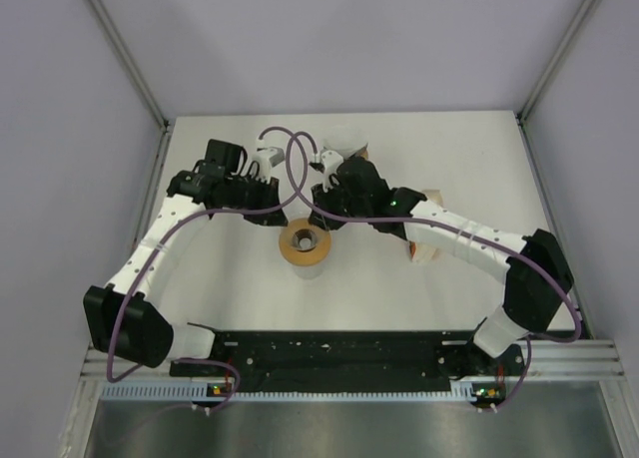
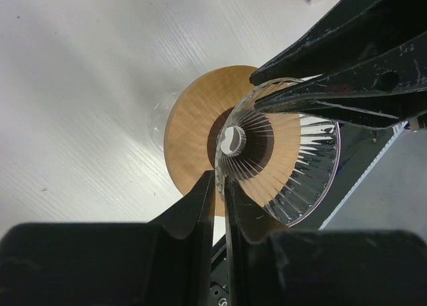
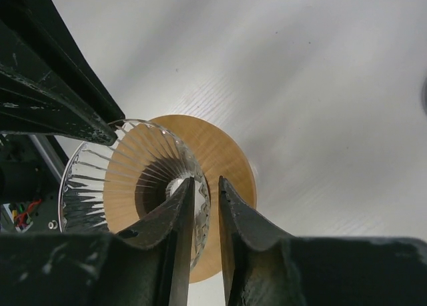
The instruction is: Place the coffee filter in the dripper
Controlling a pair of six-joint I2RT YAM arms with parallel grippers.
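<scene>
White table (image 1: 449, 149) lies under your glass dripper (image 2: 293, 173) (wooden collar (image 2: 193, 126) beneath). Your right gripper (image 3: 203, 183) straddles the rim, jaws slightly apart. Your left gripper (image 2: 220, 176) straddles it too, but you cannot tell if it pinches.

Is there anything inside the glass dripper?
Empty. Through the glass dripper only its wooden collar and bottom hole show; no filter sits inside.
</scene>
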